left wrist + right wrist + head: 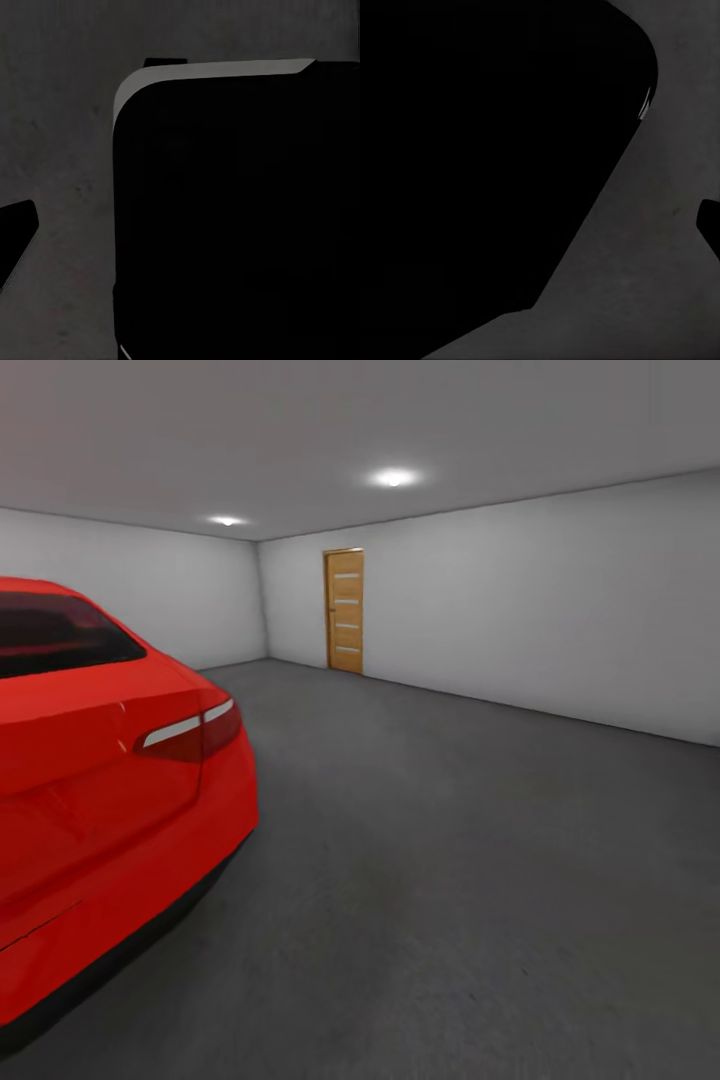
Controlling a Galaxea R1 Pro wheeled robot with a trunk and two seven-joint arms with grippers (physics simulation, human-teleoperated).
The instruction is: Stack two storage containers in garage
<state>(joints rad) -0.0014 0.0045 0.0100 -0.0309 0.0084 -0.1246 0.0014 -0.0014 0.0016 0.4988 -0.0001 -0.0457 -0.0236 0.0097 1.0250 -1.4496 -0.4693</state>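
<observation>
The two storage containers are out of view. I am in the garage, on its dark grey concrete floor (450,880). In the left wrist view, one dark fingertip (18,234) of my left gripper juts in at the picture's edge over bare floor (60,135), with nothing against it. The right wrist view likewise has one dark fingertip (709,225) at its edge over floor (645,285). Neither gripper holds anything, and both look spread open.
A red car (90,780) fills the left side, its rear corner close to me. White walls (560,610) close the room, with a wooden door (345,610) in the far corner. My own black body (232,225) blocks much of both wrist views (487,150).
</observation>
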